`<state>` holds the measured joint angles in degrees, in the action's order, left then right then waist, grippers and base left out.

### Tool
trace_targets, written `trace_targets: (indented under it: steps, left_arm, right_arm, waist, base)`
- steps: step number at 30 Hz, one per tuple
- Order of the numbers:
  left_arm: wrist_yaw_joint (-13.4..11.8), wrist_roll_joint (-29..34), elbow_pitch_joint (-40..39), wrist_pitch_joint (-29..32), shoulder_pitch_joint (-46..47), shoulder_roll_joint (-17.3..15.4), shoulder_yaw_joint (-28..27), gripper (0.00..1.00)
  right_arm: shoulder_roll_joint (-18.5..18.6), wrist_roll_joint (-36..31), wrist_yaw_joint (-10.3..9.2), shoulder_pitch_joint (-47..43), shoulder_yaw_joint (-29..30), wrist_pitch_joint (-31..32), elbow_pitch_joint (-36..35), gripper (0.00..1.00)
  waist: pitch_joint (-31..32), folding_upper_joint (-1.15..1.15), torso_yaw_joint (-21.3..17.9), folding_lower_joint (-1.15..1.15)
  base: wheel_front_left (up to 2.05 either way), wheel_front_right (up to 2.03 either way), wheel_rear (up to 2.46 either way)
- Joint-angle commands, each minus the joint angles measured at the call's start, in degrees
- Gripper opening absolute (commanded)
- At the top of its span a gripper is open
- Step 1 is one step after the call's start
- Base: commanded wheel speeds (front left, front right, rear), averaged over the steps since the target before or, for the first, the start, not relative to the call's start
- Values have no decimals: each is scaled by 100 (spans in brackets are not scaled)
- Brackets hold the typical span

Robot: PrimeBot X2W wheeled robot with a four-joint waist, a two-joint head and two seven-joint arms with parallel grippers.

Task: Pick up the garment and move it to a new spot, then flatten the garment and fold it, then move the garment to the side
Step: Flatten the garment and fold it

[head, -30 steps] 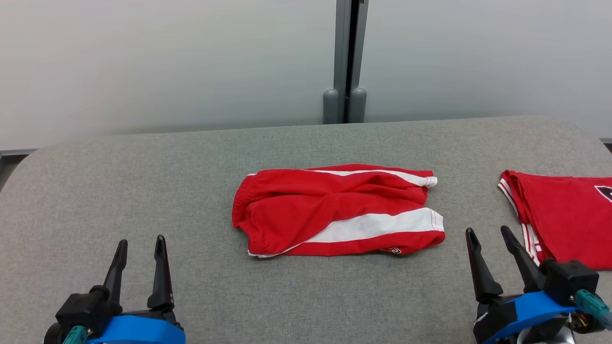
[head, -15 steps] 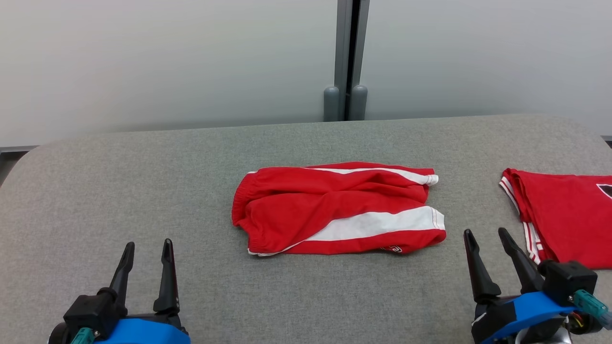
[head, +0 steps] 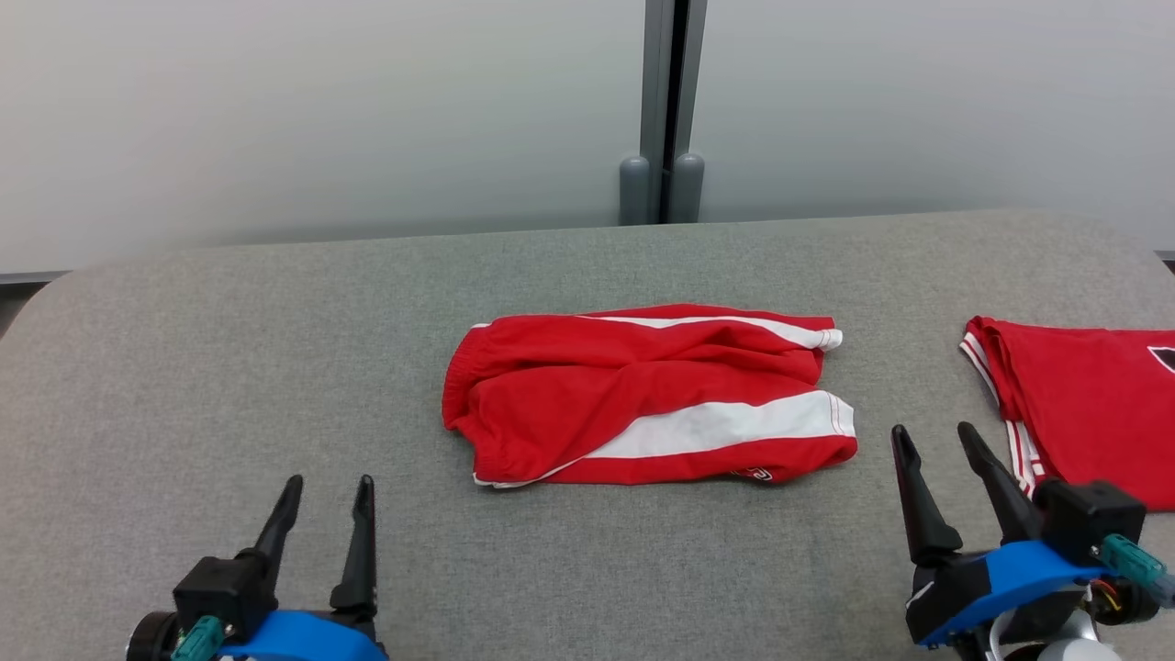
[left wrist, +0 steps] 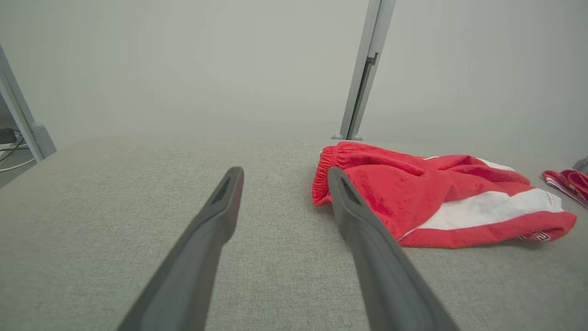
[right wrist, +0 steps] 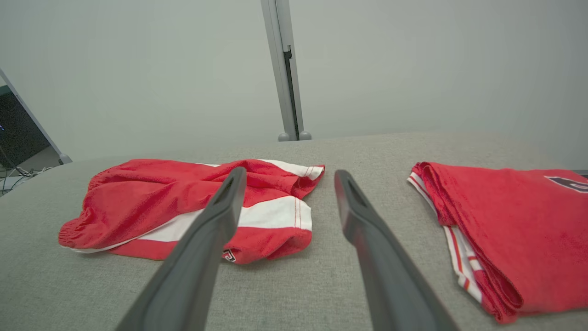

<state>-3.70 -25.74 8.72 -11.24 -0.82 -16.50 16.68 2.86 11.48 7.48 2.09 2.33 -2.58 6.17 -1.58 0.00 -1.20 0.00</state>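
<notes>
The red shirt (head: 1092, 413) leaves the head view's right edge; the shorts (head: 643, 395) bear an illegible logo (head: 755, 475).

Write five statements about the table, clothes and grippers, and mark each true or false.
1. The shorts lie rumpled in the middle of the table. True.
2. The left gripper is shut on the shorts. False: its fingers stand open, short of the shorts, holding nothing.
3. A folded red top lies on the robot's right of the shorts. True.
4. The shorts are blue. False: they are red with white stripes.
5. The right gripper is open and empty. True.
</notes>
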Motion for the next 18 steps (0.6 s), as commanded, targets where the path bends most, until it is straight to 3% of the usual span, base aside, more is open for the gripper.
trace_targets:
  steps: [1, 11, 18]
  left_arm:
    - [84, 62, 62, 74, 171, -41, 103, 100]
    - [836, 213, 1464, 345, 1016, 108, 862, 100]
    - [1061, 206, 2284, 268, 1843, 204, 1237, 100]
  right_arm:
    - [6, 8, 3, 126, 11, 99, 44, 100]
    - [7, -121, 3, 1003, -230, 1258, 1036, 100]
    - [8, -132, 3, 1799, -407, 1750, 1695, 100]
  waist:
    - [-44, 0, -1, 0]
    - [-519, 0, -166, 0]
    - [-925, 0, -253, 0]
  base:
    - [0, 0, 0]
    - [0, 0, 0]
    - [0, 0, 0]
